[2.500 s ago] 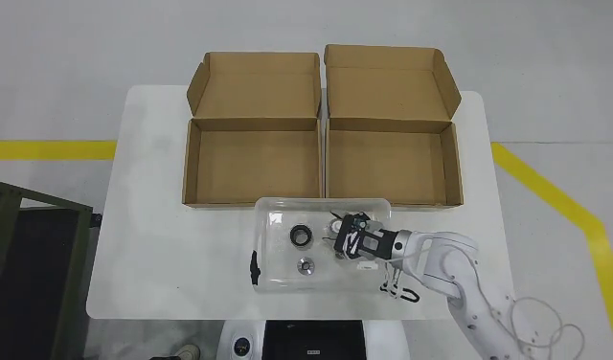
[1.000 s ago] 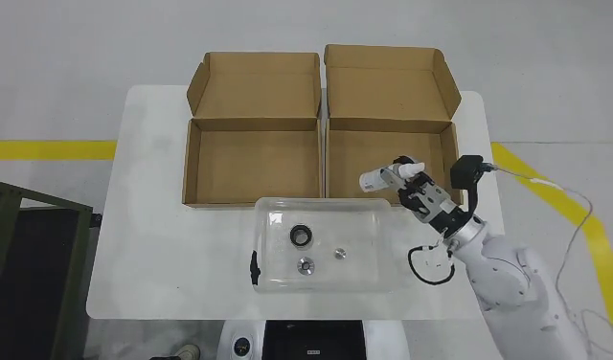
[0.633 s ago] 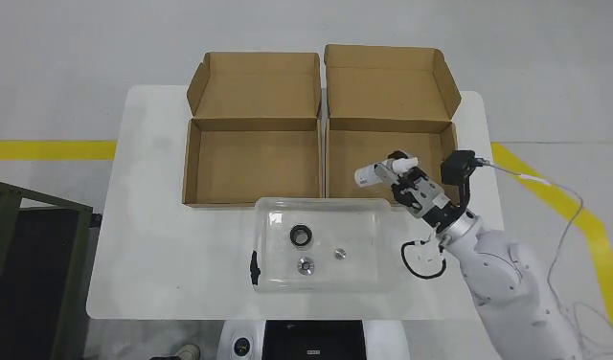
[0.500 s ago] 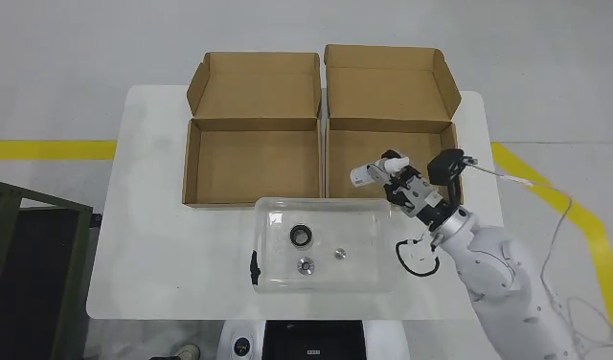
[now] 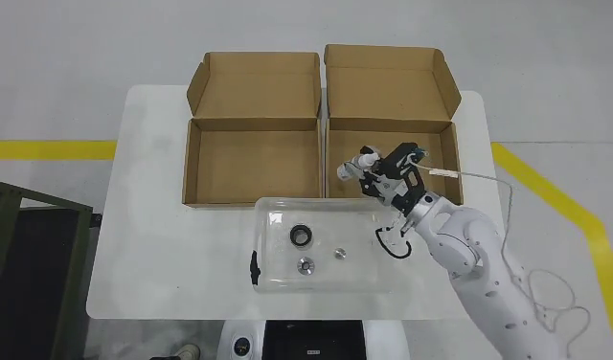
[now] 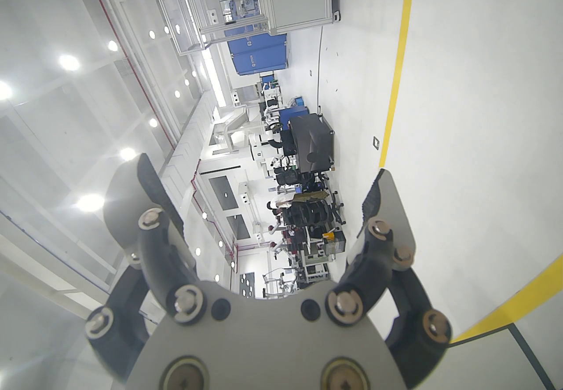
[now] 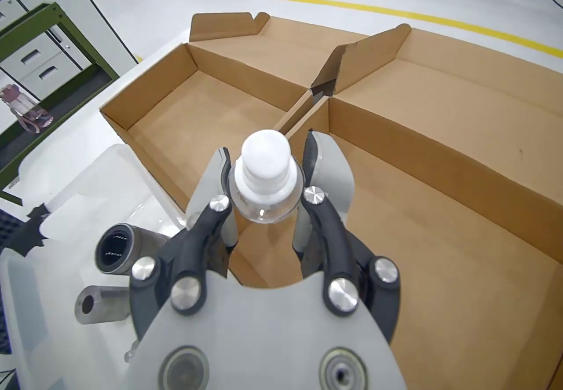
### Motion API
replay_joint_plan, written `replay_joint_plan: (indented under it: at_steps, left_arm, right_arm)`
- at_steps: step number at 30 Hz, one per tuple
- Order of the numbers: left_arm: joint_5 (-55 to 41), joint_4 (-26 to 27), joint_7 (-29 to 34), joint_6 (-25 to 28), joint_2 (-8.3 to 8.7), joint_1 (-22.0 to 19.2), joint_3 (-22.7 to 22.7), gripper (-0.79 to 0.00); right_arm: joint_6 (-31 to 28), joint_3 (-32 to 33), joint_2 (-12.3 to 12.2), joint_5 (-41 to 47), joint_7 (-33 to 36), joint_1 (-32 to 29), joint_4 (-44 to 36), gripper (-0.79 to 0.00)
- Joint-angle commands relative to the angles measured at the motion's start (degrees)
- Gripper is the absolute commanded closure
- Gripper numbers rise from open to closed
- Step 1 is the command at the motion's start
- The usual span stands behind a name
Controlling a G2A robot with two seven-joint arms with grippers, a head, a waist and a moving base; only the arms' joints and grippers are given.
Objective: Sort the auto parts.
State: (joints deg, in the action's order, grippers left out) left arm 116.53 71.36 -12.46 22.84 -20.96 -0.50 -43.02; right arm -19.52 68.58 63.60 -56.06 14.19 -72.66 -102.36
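My right gripper (image 7: pixel 267 156) is shut on a small clear bulb with a white base (image 7: pixel 265 178). In the top view that gripper (image 5: pixel 364 168) holds the bulb (image 5: pixel 347 171) above the near left corner of the right cardboard box (image 5: pixel 421 168), close to the wall shared with the left cardboard box (image 5: pixel 251 167). Both boxes look bare inside. The clear plastic bin (image 5: pixel 278 212) in front of them holds a black-ringed bearing (image 5: pixel 301 235), a metal sleeve (image 5: pixel 306 266) and a small metal piece (image 5: pixel 338 254). My left gripper (image 6: pixel 264 189) is open, pointing out at the room.
Both boxes have their lids folded back toward the far table edge. The white table (image 5: pixel 148 216) has free room left of the bin. In the right wrist view two metal cylinders (image 7: pixel 115 248) lie in the bin (image 7: pixel 88 185) beside my fingers.
The right gripper rose out of the bin with the bulb, swung to the right, then carried it left and farther over the right box's near left corner.
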Motion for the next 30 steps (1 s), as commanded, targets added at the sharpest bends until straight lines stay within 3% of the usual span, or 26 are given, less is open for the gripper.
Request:
replay_joint_plan:
  at_steps: [1,21,22,25,30]
  left_arm:
    - [0.0,0.0,0.0,0.0,0.0,0.0,0.0,-0.785]
    - [0.0,0.0,0.0,0.0,0.0,0.0,0.0,-0.785]
    - [0.0,0.0,0.0,0.0,0.0,0.0,0.0,-0.785]
    - [0.0,0.0,0.0,0.0,0.0,0.0,0.0,-0.785]
    - [0.0,0.0,0.0,0.0,0.0,0.0,0.0,-0.785]
  right_arm:
    - [0.36,-0.83,0.25,-0.78,-0.18,1.63,1.78,0.0]
    - [4.09,-6.73,2.48,-8.31,-0.89,11.51,13.16,0.0]
    - [4.12,-6.88,2.56,-8.39,-0.92,11.7,13.59,-0.034]
    - [4.41,-7.18,2.78,-8.6,-0.79,12.01,14.46,-0.283]
    - [4.36,-7.36,3.03,-8.69,-0.74,12.09,15.13,-0.323]
